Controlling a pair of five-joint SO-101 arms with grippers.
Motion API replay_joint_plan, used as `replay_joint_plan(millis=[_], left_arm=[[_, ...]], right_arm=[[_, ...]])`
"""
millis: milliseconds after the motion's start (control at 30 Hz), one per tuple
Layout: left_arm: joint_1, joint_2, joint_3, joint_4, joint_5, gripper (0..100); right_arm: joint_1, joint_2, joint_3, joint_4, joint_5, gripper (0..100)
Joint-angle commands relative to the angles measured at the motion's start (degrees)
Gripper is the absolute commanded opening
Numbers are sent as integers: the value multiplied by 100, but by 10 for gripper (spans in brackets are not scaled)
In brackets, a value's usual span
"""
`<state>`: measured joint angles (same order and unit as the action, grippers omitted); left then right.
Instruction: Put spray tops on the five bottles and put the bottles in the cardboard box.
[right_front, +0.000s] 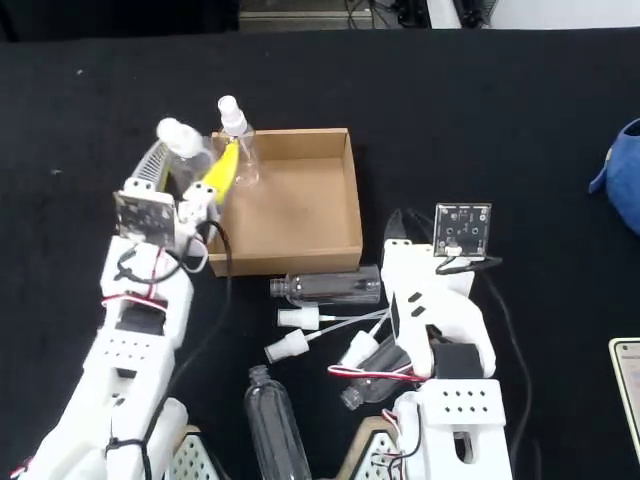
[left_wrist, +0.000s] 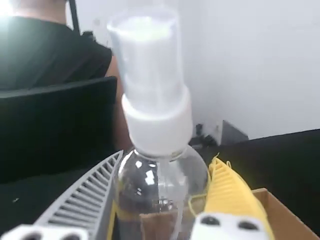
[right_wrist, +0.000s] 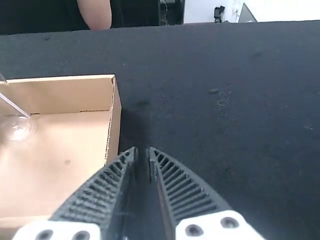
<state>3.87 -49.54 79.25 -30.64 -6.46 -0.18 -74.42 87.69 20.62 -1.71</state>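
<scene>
The left gripper (right_front: 197, 158) is clamped on a held bottle (left_wrist: 160, 180), its grey and yellow fingers pressing the clear body on either side. That bottle stands upright with a white spray top (left_wrist: 150, 90) on its neck. In the high view it hangs at the cardboard box (right_front: 352, 190)'s 10 o'clock corner, close against the wall; whether its base is over the rim cannot be told. Just inside that corner, at 3 o'clock from the held one, a standing bottle (right_front: 241, 150) with its own spray top rests upright on the box floor.

The right gripper (right_wrist: 141, 155) has its fingers drawn together, holding nothing, low over the black counter (right_front: 500, 120) at 4 o'clock from the box.

At the box's 6 o'clock an uncapped bottle (right_front: 325, 287) lies along the near wall. Beyond it lie loose spray tops (right_front: 300, 318), then a second uncapped bottle (right_front: 275, 425) and a third bottle (right_front: 372, 385) partly under the right arm.
</scene>
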Motion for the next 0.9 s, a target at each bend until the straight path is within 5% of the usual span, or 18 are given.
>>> replay_joint_plan(millis=[0,133,533,867], left_arm=[[215,-79,-101,-290,9,30],[207,422,-286,-475,9,30],[215,2734,-470,-2752,9,30],[488,3780,-963,-3015,9,30]], right_arm=[[97,-163,-66,-185,44,11],[97,-163,-66,-185,44,11],[97,-163,-66,-185,44,11],[97,-163,-66,-185,44,11]])
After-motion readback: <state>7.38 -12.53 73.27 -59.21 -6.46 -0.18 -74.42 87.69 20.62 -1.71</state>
